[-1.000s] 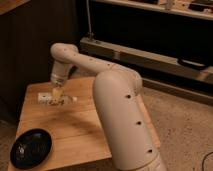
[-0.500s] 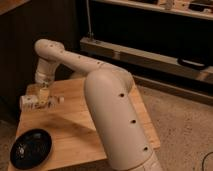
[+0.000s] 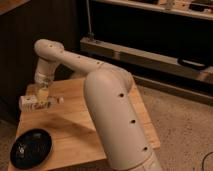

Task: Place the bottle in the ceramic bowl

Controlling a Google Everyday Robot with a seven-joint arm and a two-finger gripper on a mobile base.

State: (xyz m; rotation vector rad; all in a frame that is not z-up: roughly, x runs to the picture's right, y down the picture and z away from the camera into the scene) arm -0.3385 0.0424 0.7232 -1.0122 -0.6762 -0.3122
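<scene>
The bottle point(image 3: 29, 103) is whitish with a pale label and lies sideways over the left part of the wooden table point(image 3: 75, 120). My gripper point(image 3: 44, 99) comes down from the white arm point(image 3: 105, 95) and is shut on the bottle near its middle. The bottle's small end point(image 3: 60, 100) sticks out to the right of the fingers. The ceramic bowl point(image 3: 31, 148) is black, shallow and glossy. It sits at the table's front left corner, below the gripper in the picture and apart from it.
The table's left edge is close to the bottle. A dark wall or cabinet point(image 3: 20, 45) stands behind the table. A low metal rail and shelving point(image 3: 150, 55) run along the back right. Speckled floor point(image 3: 185, 130) lies to the right.
My gripper has carried the bottle leftward across the table, towards the left edge and nearer to the bowl. The bowl has not moved.
</scene>
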